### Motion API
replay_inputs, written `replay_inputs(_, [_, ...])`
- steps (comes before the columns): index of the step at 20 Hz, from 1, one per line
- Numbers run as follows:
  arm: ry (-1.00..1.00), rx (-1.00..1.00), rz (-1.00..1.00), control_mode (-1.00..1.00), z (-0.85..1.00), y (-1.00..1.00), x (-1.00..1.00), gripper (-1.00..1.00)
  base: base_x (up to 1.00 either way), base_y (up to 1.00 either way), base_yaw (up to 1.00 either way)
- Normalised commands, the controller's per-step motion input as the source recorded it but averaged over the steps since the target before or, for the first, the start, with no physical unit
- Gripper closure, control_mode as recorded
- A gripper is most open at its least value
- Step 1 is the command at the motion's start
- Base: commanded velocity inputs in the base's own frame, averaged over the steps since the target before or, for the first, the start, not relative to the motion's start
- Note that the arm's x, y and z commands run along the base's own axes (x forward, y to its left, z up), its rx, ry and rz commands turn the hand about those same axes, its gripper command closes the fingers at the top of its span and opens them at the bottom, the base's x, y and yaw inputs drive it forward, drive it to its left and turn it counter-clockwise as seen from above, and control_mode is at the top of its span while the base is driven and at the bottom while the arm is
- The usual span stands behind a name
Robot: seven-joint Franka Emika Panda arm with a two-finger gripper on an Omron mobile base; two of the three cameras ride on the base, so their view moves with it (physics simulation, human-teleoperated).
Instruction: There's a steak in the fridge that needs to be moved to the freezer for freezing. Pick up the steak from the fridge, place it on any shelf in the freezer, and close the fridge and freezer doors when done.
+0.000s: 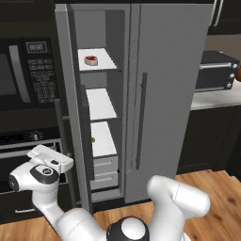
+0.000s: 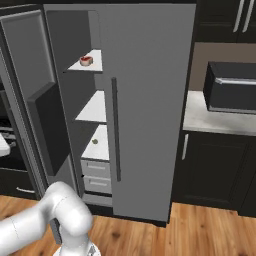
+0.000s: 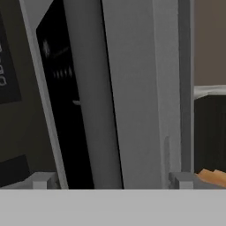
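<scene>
Steak (image 1: 91, 60) sits on the top shelf (image 1: 104, 63) of the narrow compartment, the freezer (image 1: 101, 103). I read the placing step as done, and the meat lies close to the shelf's front edge. In the right base view the same steak (image 2: 86, 60) lies on the top white shelf (image 2: 94, 64).

Wide fridge door (image 1: 164, 94) is flush shut, bar handle (image 1: 140, 120) untouched. Freezer door (image 1: 75, 108) hangs wide open and edge-on to me, with its dispenser panel (image 2: 47, 127) facing away to the left. My guess: closing this door is the only job left.

Arm is folded low. The elbow (image 1: 179, 195) bulges at lower right and the wrist (image 1: 40, 172) is tucked to the left, in front of the oven (image 1: 28, 146), outside the open door's swing. The hand's camera looks along the freezer door's edge (image 3: 79, 101), with the fridge's grey front (image 3: 145, 88) just beyond. That fits lining up a push from the outer face.

Pincer (image 3: 110, 181): the two fingertips (image 3: 42, 180) stand far apart at the bottom of the hand view with nothing between them, so it's released and empty.

Risk, as I judge it: the hand is near the door's edge, so a push could slip off rather than swing it.
</scene>
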Motion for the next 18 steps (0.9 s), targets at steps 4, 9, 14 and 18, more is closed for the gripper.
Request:
replay_inputs(4, [0.00,0.00,-0.06,-1.00,-0.20,-0.06,0.28,-1.00,0.00,0.00,0.00])
replay_inputs(9, [0.01,0.00,-0.08,-1.00,-0.17,-0.06,0.15,-1.00,0.00,0.00,0.00])
replay_inputs(14, [0.03,0.00,-0.09,-1.00,-0.10,-0.24,0.20,-1.00,0.00,0.00,0.00])
replay_inputs(18, [0.10,0.00,-0.10,-1.00,-0.03,-0.26,0.29,-1.00,0.00,0.00,0.00])
